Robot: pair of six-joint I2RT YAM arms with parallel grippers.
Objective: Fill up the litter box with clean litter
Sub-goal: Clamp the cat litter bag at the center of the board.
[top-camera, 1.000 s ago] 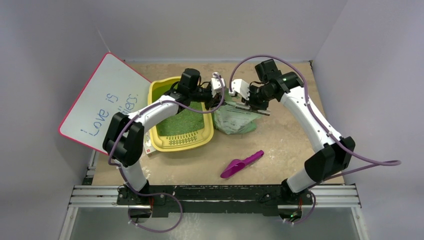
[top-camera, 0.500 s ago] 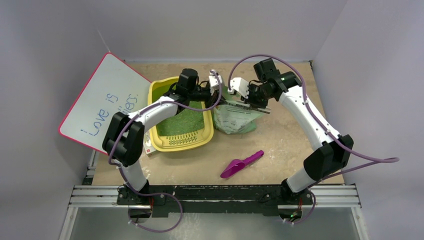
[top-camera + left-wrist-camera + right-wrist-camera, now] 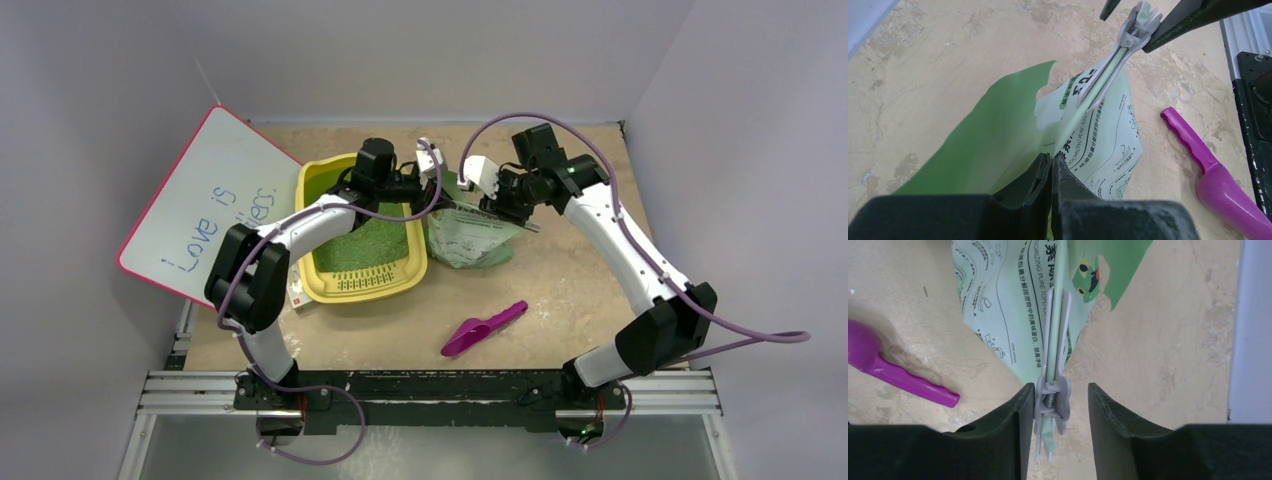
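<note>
The yellow litter box (image 3: pixel 311 186) sits left of centre with green clean litter (image 3: pixel 368 245) spread inside it. The pale green printed bag (image 3: pixel 470 240) stands just right of the box. My left gripper (image 3: pixel 431 168) is shut on the bag's top edge (image 3: pixel 1053 165), where the bag (image 3: pixel 1103 150) hangs below the fingers. A grey spring clip (image 3: pixel 1053 390) clamps the bag's top. My right gripper (image 3: pixel 1060 387) is open around this clip, its left finger (image 3: pixel 1023 405) touching it and the right finger apart from it. In the top view my right gripper (image 3: pixel 497 205) is over the bag's right top corner.
A purple scoop (image 3: pixel 483 328) lies on the table in front of the bag, and shows in the left wrist view (image 3: pixel 1215 172) and the right wrist view (image 3: pixel 903 377). A white board with a pink edge (image 3: pixel 205 205) leans at the left. Grey walls enclose the table.
My right arm has swung slightly to the right while its gripper stays at the clip. My left gripper has stayed almost in place with the bag's top edge.
</note>
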